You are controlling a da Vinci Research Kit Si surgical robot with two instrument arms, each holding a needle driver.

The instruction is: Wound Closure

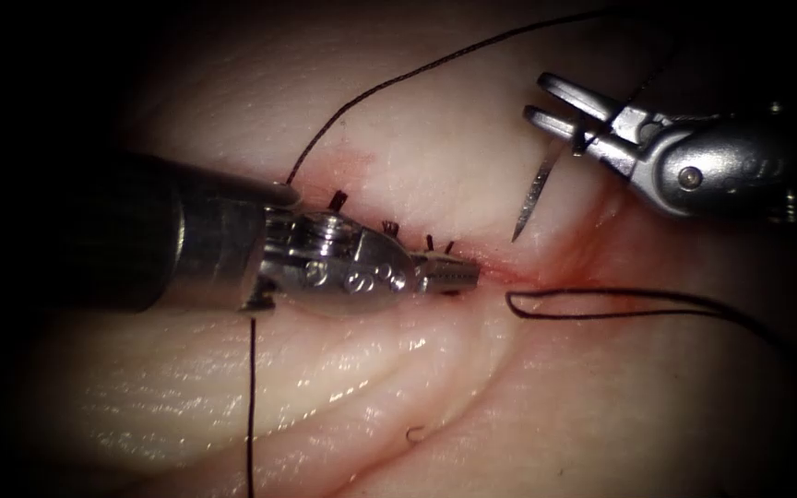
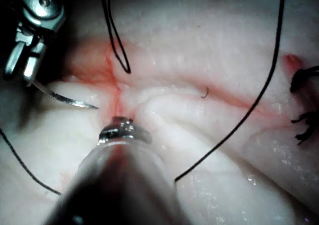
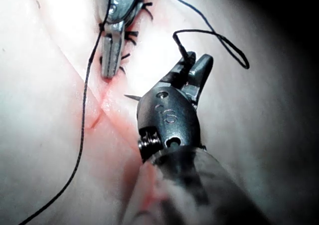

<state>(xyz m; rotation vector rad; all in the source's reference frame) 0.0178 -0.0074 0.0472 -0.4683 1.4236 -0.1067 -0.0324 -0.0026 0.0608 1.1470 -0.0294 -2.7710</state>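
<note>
Curved steel needle [image 1: 535, 192] in right gripper [image 1: 555, 103]

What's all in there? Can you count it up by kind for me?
Tools: 2 (left tool, jaws shut, holding nothing; right tool, gripping needle near its thread end)
Needles: 1, out of the tissue
Thread: 1
Tissue: 1
Total: 5

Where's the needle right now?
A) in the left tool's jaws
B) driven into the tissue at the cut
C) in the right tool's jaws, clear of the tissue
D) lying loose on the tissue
C: the right tool grips the needle near its thread end, and the point hangs free above the tissue; the left tool sits closed at the cut, holding nothing visible.
</note>
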